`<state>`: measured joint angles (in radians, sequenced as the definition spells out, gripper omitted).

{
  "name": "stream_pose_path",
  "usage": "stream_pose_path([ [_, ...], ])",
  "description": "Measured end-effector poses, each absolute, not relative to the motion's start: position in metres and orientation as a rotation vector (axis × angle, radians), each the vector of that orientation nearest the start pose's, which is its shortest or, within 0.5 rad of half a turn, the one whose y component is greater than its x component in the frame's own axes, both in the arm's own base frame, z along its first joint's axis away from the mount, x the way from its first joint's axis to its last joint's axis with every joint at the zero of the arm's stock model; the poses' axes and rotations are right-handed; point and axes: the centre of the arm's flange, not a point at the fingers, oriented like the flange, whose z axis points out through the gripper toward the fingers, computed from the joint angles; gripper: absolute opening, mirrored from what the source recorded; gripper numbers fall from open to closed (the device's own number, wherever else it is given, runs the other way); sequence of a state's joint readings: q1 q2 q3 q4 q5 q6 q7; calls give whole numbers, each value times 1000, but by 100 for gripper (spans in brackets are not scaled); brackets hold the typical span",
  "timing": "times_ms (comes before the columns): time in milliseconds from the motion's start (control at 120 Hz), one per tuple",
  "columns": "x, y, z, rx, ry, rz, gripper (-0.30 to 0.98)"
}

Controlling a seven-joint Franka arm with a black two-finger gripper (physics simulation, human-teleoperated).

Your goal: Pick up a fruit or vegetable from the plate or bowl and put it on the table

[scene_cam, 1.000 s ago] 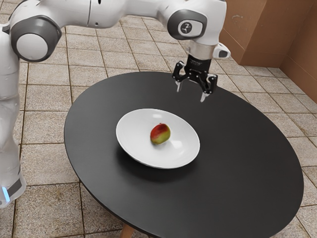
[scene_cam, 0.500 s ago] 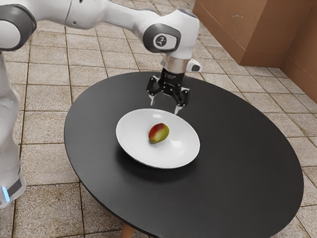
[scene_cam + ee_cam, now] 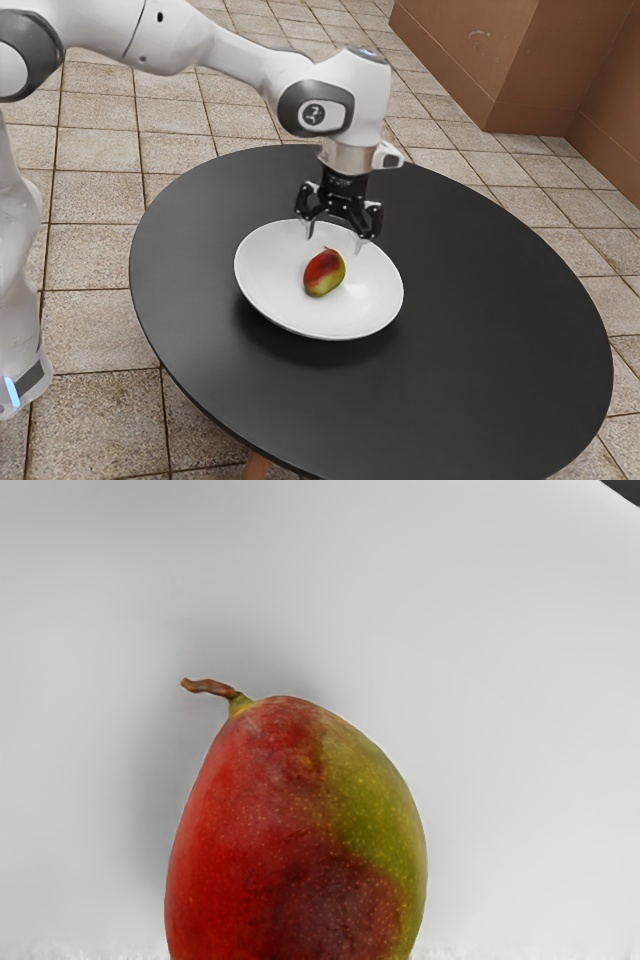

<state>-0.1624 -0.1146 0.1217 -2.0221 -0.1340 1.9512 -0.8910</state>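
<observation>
Here we are at one round black table (image 3: 480, 330), nearest of all, and a single wooden leg (image 3: 257, 466) peeks out beneath it, most of it hidden or cut off. One white bowl (image 3: 270, 300) sits on top, and in it, one mango (image 3: 323, 274), red and green, lying inside the bowl! The wrist view gives us its one short stem (image 3: 210, 687), though the fruit's far end from that stem is cut off.

Just beyond the mango, on to the one black pincer (image 3: 335, 240): two fingers, standing wide apart, tips over the bowl's far side, and nothing clamped between them! The fingertips look clear of the fruit; whether either brushes the bowl, I can't tell.

Above it, one white arm (image 3: 240, 60), part of it cut off at the exterior view's upper left. And out behind, pale floor tiles (image 3: 95, 150) running back to a brown wall (image 3: 450, 50), itself cut off at the top.
</observation>
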Motion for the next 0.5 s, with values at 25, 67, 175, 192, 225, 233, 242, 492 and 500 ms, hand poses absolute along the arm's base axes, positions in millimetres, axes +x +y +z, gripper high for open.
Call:
stream_pose_path([
  [25, 528, -28, 505, -2961, -1431, 38, 69],
  [67, 529, -27, 505, -2960, -1444, 34, 69],
  [175, 528, -22, 502, -2952, -1476, 39, 69],
  [192, 527, -22, 499, -2951, -1479, 47, 69],
  [225, 524, -23, 494, -2948, -1482, 67, 69],
  [233, 523, -23, 492, -2947, -1483, 71, 69],
  [242, 522, -24, 491, -2947, -1483, 75, 69],
  [492, 513, -38, 468, -2945, -1473, 124, 69],
  [500, 513, -38, 468, -2944, -1474, 124, 69],
])
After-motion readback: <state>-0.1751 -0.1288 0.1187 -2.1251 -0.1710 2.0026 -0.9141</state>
